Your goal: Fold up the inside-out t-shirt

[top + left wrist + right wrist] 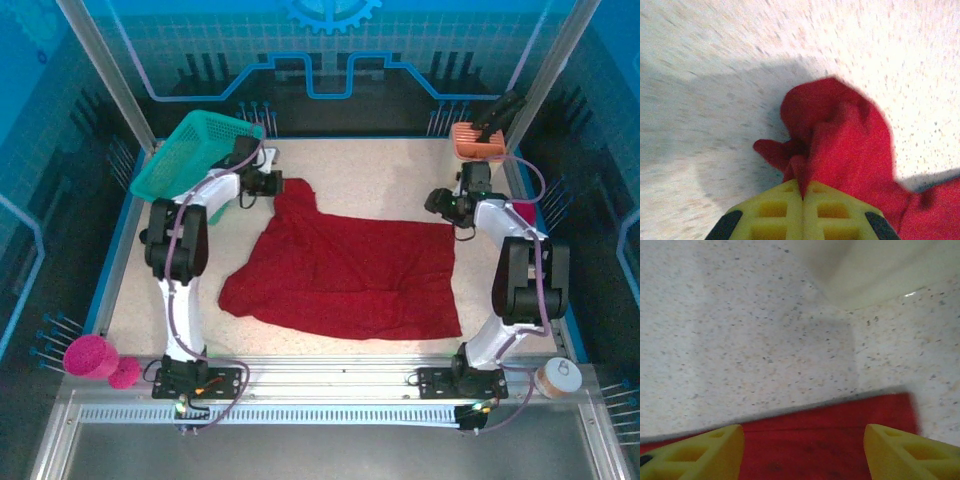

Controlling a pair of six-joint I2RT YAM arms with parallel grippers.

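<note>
Two hands sit at the far edge of the dark red t-shirt (350,270), which lies spread over the middle of the speckled bench (400,165), its near edge toward the arm bases. The left hand (802,187) has its yellow fingers pressed together on a bunched tip of cloth at the shirt's far left corner (the fabric puckers just ahead of them), close to the tilted teal basket (195,150). The right hand (802,440) hovers at the far right corner, fingers spread well apart over the cloth's edge, gripping nothing
</note>
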